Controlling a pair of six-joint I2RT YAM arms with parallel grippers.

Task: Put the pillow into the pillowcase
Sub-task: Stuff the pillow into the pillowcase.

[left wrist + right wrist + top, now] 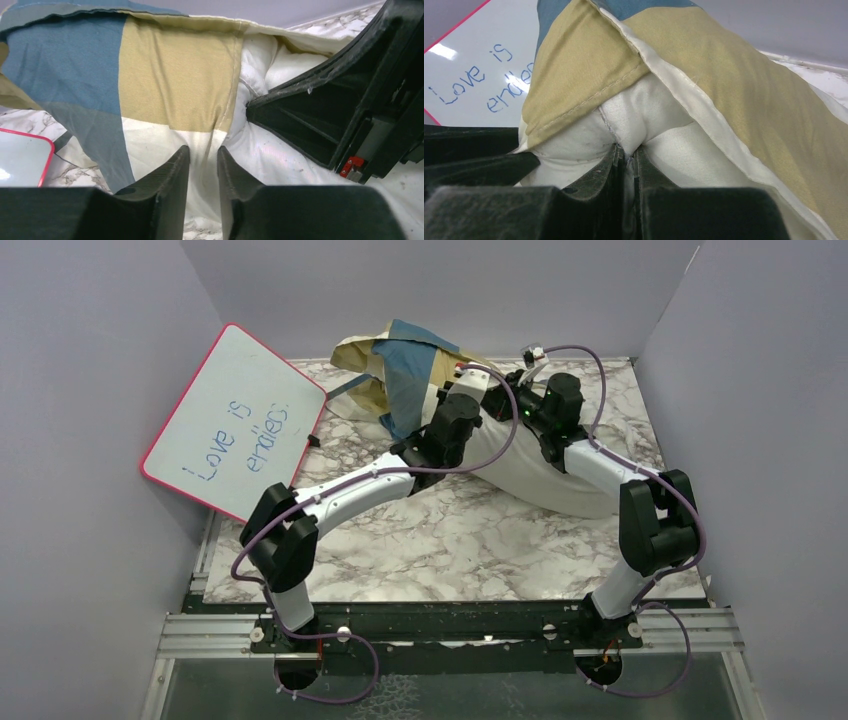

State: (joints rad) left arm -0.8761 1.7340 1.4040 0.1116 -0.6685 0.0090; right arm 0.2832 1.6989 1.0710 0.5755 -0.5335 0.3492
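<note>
We see the pillow point(530, 475) at the upper centre of the top view, its far end under the checked pillowcase point(400, 370). The right gripper point(626, 150) pinches white pillow fabric. The left gripper point(202, 152) has its jaws narrowly apart over pillowcase cloth, and we cannot tell whether it grips.

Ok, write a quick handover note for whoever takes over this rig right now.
Left gripper: jaws narrowly apart at the pillowcase hem; grip unclear.
Right gripper: shut on a pinch of the pillow.
Where: pillowcase draped over the pillow's far end only.
Done: that end sits in the opening.
Left: draw the pillowcase over the rest of the pillow, which lies bare.
</note>
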